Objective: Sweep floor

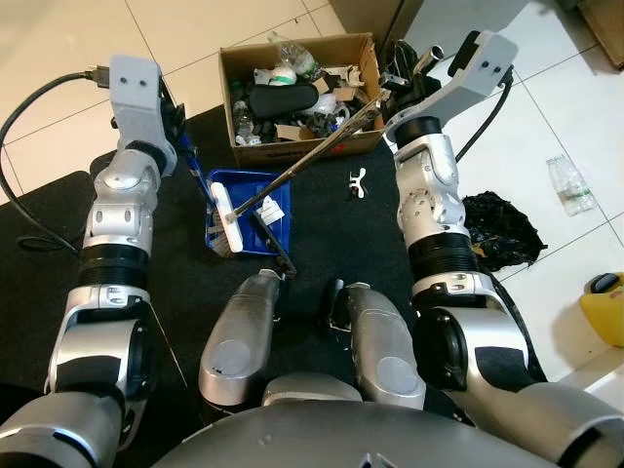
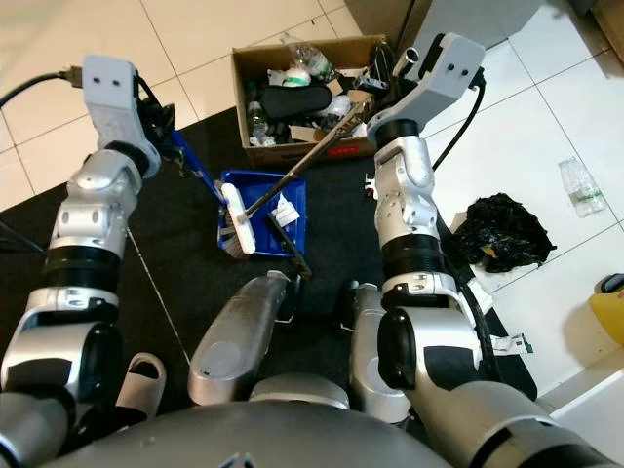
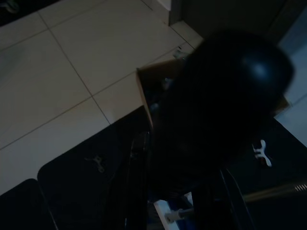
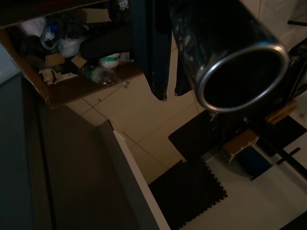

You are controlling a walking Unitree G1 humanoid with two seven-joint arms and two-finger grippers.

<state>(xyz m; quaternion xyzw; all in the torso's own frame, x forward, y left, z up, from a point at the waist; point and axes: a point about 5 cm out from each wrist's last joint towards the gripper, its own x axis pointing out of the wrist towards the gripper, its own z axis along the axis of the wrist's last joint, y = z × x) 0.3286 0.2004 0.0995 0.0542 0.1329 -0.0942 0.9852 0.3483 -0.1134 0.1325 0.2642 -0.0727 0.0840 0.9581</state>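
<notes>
A blue dustpan (image 1: 244,178) stands on the black mat (image 1: 341,244) in front of my legs. Its blue handle (image 1: 195,168) rises to my left gripper (image 1: 181,146), which is shut on it. The white broom head (image 1: 225,220) rests in the dustpan, beside a white paper scrap (image 1: 274,207). The broom's metal handle (image 1: 312,156) slants up to my right gripper (image 1: 388,97), which is shut on it near the cardboard box. In the right wrist view the handle's open tube end (image 4: 240,76) sits close beside the black fingers (image 4: 156,52).
An open cardboard box (image 1: 292,141) filled with trash stands at the mat's far edge. A small white item (image 1: 358,183) lies on the mat. On the tiles to the right lie a black plastic bag (image 1: 499,229), a clear bottle (image 1: 570,185) and a yellow container (image 1: 604,307).
</notes>
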